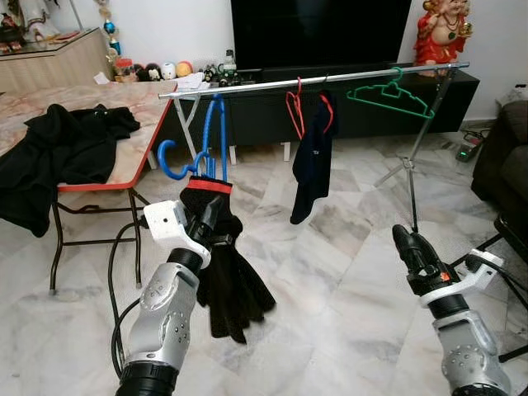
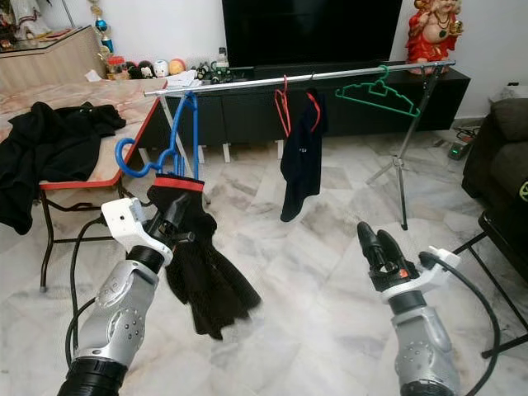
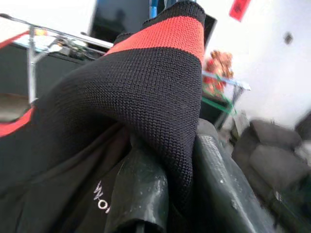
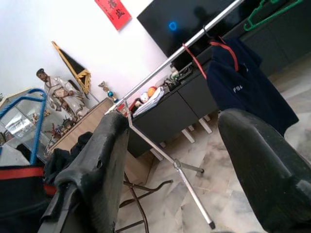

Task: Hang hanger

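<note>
Black garment (image 1: 224, 272) on blue hanger (image 1: 200, 153) clamped by left gripper (image 1: 208, 216), below rail (image 1: 313, 80); right gripper (image 1: 410, 245) spread, empty.

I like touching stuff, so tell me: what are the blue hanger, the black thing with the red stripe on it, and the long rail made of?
Blue hanger: probably plastic, smooth, evenly coloured, slightly shiny. Black garment: knitted fabric; the left wrist view shows fine knit loops and a red band, pinched in the left gripper. Rail: likely metal, a thin silvery tube that glints.
</note>
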### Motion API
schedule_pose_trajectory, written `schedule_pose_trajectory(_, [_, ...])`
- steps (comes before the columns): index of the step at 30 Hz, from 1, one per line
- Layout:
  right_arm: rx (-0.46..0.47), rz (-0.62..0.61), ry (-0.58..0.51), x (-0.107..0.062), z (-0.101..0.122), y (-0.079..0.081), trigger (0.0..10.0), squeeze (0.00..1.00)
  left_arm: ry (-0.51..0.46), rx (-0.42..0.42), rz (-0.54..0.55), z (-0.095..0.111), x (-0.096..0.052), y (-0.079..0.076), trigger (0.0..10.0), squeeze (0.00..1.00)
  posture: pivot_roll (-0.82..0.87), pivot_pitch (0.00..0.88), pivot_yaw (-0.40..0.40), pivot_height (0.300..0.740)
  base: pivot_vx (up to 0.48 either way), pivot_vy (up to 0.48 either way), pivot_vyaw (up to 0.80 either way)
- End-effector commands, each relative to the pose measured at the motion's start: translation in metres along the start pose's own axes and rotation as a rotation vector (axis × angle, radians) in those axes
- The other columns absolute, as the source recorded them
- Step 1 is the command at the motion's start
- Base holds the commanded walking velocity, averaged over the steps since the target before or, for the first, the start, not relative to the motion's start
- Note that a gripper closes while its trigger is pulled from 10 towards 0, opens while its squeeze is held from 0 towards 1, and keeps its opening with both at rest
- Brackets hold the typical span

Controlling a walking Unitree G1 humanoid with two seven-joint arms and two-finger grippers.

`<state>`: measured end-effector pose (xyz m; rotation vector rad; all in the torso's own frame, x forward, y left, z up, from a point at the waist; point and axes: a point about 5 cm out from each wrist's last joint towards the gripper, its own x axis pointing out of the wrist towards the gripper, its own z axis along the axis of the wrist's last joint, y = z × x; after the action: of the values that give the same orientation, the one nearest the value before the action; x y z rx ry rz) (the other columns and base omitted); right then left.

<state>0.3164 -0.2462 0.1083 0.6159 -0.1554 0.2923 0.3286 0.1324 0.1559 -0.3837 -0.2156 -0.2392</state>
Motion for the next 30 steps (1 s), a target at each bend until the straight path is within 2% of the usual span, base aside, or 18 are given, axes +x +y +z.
schedule_pose_trajectory(1, [-0.028,0.019,0.001,0.002,0.002,0.005,10.0,0.0,0.106,0.105,-0.088,-0.012,-0.001,-0.006,10.0,0.0,-0.07,0.015,0.064,0.74,0.0,0.0,0.0])
schedule_pose_trajectory(5, [-0.102,0.091,0.074,0.006,0.002,0.012,10.0,0.0,0.273,0.303,-0.277,-0.037,-0.013,-0.013,10.0,0.0,-0.07,0.017,0.064,0.74,0.0,0.0,0.0])
schedule_pose_trajectory(6, [-0.183,0.13,0.136,0.007,0.003,0.013,10.0,0.0,0.317,0.313,-0.328,-0.041,-0.017,-0.013,10.0,0.0,-0.07,0.017,0.065,0.74,0.0,0.0,0.0])
schedule_pose_trajectory(7, [-0.183,0.13,0.136,0.007,0.003,0.013,10.0,0.0,0.317,0.313,-0.328,-0.041,-0.017,-0.013,10.0,0.0,-0.07,0.017,0.065,0.74,0.0,0.0,0.0])
schedule_pose_trajectory(8, [-0.231,0.147,0.166,0.008,0.004,0.014,10.0,0.0,0.335,0.312,-0.348,-0.042,-0.018,-0.014,10.0,0.0,-0.07,0.019,0.065,0.74,0.0,0.0,0.0])
schedule_pose_trajectory(9, [-0.269,0.2,0.216,0.009,0.007,0.016,10.0,0.0,0.386,0.333,-0.412,-0.046,-0.023,-0.015,10.0,0.0,-0.07,0.019,0.064,0.74,0.0,0.0,0.0])
schedule_pose_trajectory(13, [-0.327,0.357,0.314,0.01,0.014,0.027,10.0,0.0,0.483,0.418,-0.508,-0.056,-0.033,-0.011,10.0,0.0,-0.08,0.019,0.067,0.74,0.0,0.0,0.0])
schedule_pose_trajectory(15, [-0.402,0.479,0.421,0.009,0.016,0.033,10.0,0.0,0.542,0.444,-0.562,-0.062,-0.04,-0.009,10.0,0.0,-0.08,0.018,0.068,0.74,0.0,0.0,0.0])
schedule_pose_trajectory(16, [-0.402,0.479,0.421,0.009,0.016,0.033,10.0,0.0,0.542,0.444,-0.562,-0.062,-0.04,-0.009,10.0,0.0,-0.08,0.018,0.068,0.74,0.0,0.0,0.0])
schedule_pose_trajectory(17, [-0.492,0.569,0.574,0.005,0.015,0.033,10.0,0.0,0.61,0.46,-0.647,-0.067,-0.049,-0.009,10.0,0.0,-0.09,0.016,0.069,0.74,0.0,0.0,0.0])
schedule_pose_trajectory(18, [-0.523,0.604,0.634,0.003,0.015,0.031,10.0,0.0,0.637,0.47,-0.685,-0.069,-0.053,-0.009,10.0,0.0,-0.09,0.018,0.069,0.74,0.0,0.0,0.0])
schedule_pose_trajectory(22, [-0.581,0.702,0.793,-0.002,0.016,0.027,10.0,0.0,0.731,0.495,-0.806,-0.071,-0.065,-0.007,10.0,0.0,-0.09,0.019,0.067,0.74,0.0,0.0,0.0])
schedule_pose_trajectory(24, [-0.58,0.763,0.874,-0.004,0.014,0.028,10.0,0.0,0.817,0.531,-0.892,-0.073,-0.075,-0.004,10.0,0.0,-0.09,0.021,0.066,0.74,0.0,0.0,0.0])
schedule_pose_trajectory(25, [-0.55,0.821,0.958,-0.007,0.011,0.029,10.0,0.41,0.876,0.546,-0.969,-0.072,-0.083,-0.002,10.0,0.0,-0.09,0.019,0.066,0.74,0.0,0.0,0.0])
schedule_pose_trajectory(26, [-0.543,0.865,1.017,-0.01,0.007,0.029,10.0,1.0,0.884,0.537,-0.993,-0.07,-0.083,-0.004,10.0,0.0,-0.08,0.023,0.063,0.74,0.0,0.0,0.0])
schedule_pose_trajectory(27, [-0.543,0.865,1.017,-0.01,0.007,0.029,10.0,1.0,0.884,0.537,-0.993,-0.07,-0.083,-0.004,10.0,0.0,-0.08,0.023,0.063,0.74,0.0,0.0,0.0])
schedule_pose_trajectory(28, [-0.529,0.944,1.103,-0.015,0.002,0.033,10.0,1.0,0.894,0.53,-1.035,-0.065,-0.083,-0.006,10.0,0.0,-0.07,0.021,0.06,0.74,0.0,0.0,0.0])
schedule_pose_trajectory(30, [-0.522,0.996,1.145,-0.014,-0.002,0.037,10.0,1.0,0.906,0.542,-1.074,-0.063,-0.081,-0.007,10.0,0.0,-0.07,0.03,0.058,0.74,0.0,0.0,0.0])
